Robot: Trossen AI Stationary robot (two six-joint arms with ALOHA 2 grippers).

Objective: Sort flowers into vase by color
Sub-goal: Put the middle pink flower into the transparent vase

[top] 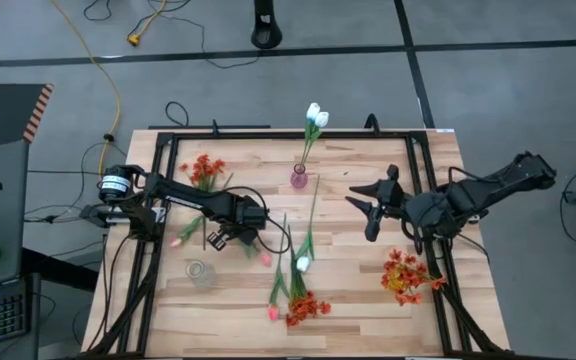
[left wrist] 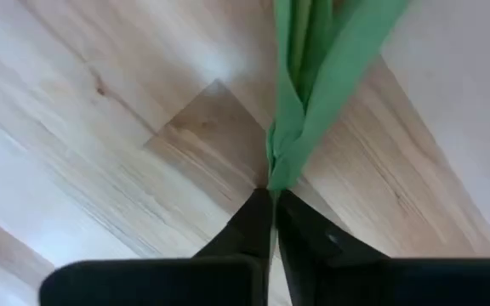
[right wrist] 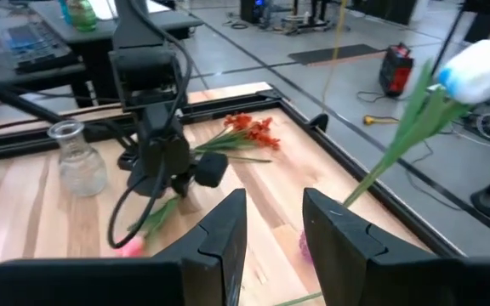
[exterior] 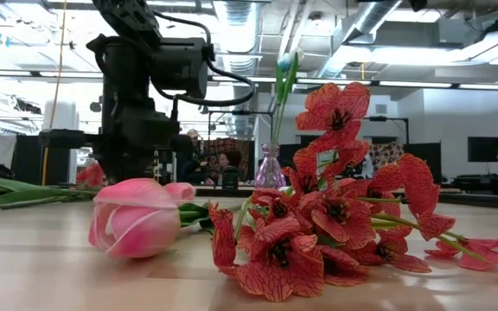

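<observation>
Pinching a green stem (left wrist: 289,144) low over the wooden counter (top: 368,300), the left hand (top: 218,238) has its fingers (left wrist: 249,223) together on it, left of centre. That stem runs to a pink tulip (top: 176,241) lying just right. Right hand (top: 366,205) hovers at the right, fingers apart, empty. White tulips (top: 315,116) stand in the pink vase (top: 299,179), far centre. Clear vase (top: 199,272) near left; red-orange blooms (top: 306,306) near centre.

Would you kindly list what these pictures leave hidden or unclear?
- Left wrist view: the left gripper pinches a green stem; its bloom is cut off by the frame edge, colour unknown.
- Low view: the purple vase is partly hidden behind red-orange blooms.
- High view: the clear vase is too faint to show any contents.
</observation>
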